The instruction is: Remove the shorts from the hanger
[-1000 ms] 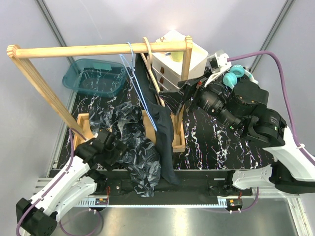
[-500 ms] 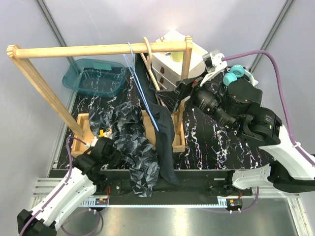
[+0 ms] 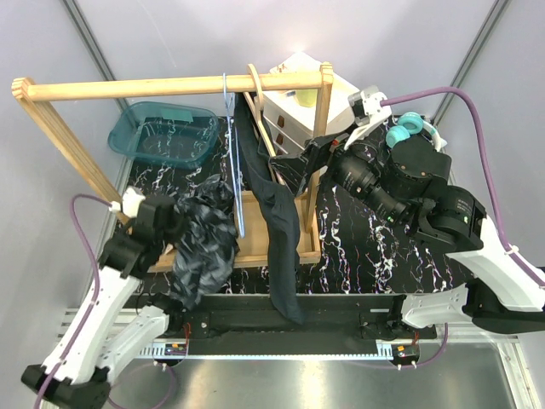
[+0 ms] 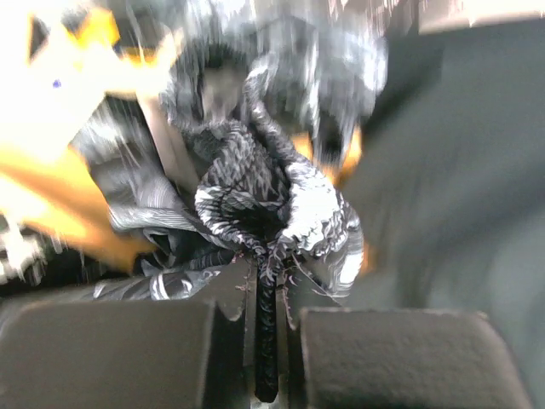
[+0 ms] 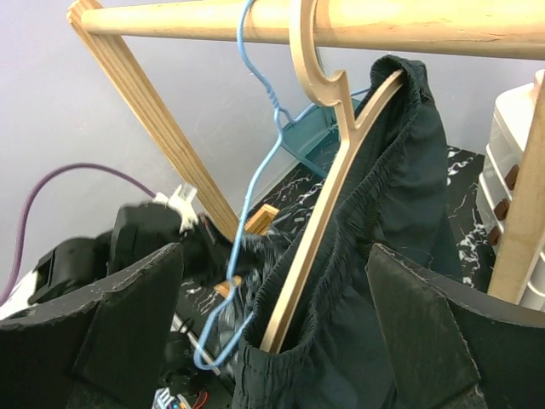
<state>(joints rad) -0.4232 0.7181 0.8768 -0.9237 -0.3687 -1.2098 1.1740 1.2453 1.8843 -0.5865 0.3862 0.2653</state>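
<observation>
My left gripper (image 4: 266, 341) is shut on a bunched fold of black-and-white patterned shorts (image 4: 264, 196); the cloth runs between its pads. From above, these shorts (image 3: 200, 247) hang from that gripper (image 3: 174, 223) left of a bare blue wire hanger (image 3: 234, 162). Dark shorts (image 3: 277, 221) hang on a wooden hanger (image 3: 262, 119) on the wooden rail (image 3: 170, 85). My right gripper (image 5: 277, 290) stands open just short of the wooden hanger (image 5: 328, 204) and its dark shorts (image 5: 383, 281), gripping nothing. The blue hanger (image 5: 251, 204) hangs to their left.
A teal basin (image 3: 162, 134) sits at the back left. White drawers (image 3: 302, 102) stand behind the rack's right post (image 3: 319, 119). A wooden tray frame (image 3: 255, 247) forms the rack's base on the black marbled table (image 3: 375, 247).
My left gripper has shut on the patterned shorts and lifted them up and to the left, away from the blue hanger. The right gripper has stayed close to the wooden hanger.
</observation>
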